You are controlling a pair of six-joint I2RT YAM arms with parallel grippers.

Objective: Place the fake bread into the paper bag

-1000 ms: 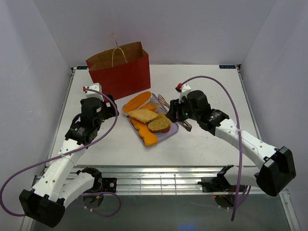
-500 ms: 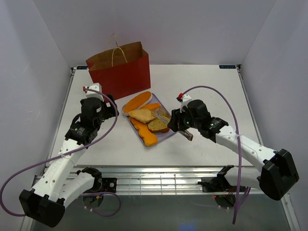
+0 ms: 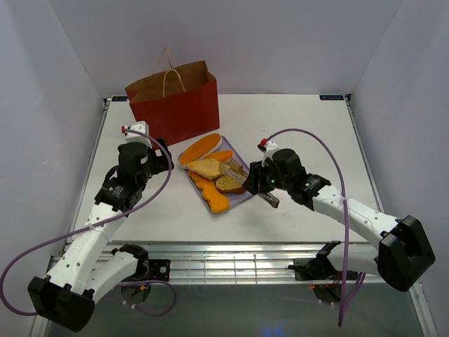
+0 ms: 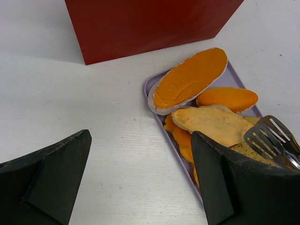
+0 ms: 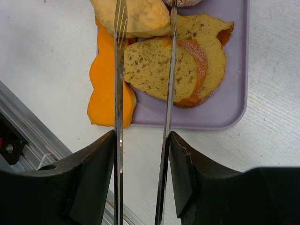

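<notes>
Several pieces of fake bread lie on a lavender tray (image 3: 247,197): a long orange loaf (image 3: 201,147) (image 4: 190,79), a tan toast slice (image 3: 208,168) (image 4: 213,124), a brown-crusted slice (image 3: 230,183) (image 5: 159,70) and an orange piece (image 3: 217,202) (image 5: 103,93). The red paper bag (image 3: 174,105) (image 4: 150,26) stands upright behind the tray. My right gripper (image 3: 257,180) (image 5: 142,136) is shut on metal tongs (image 3: 235,170) (image 5: 118,93). The two tong arms reach over the brown-crusted slice and the toast. My left gripper (image 3: 163,156) (image 4: 140,136) hangs open and empty over the table, left of the tray.
The tray's near right corner (image 5: 234,70) is bare. The table's front edge with its metal rail (image 5: 28,126) lies on the near side of the right gripper. White walls close in the table on three sides.
My right gripper has drawn back toward the near edge and swung the tongs left, so that their tips now lie over the slices. The left arm has not moved.
</notes>
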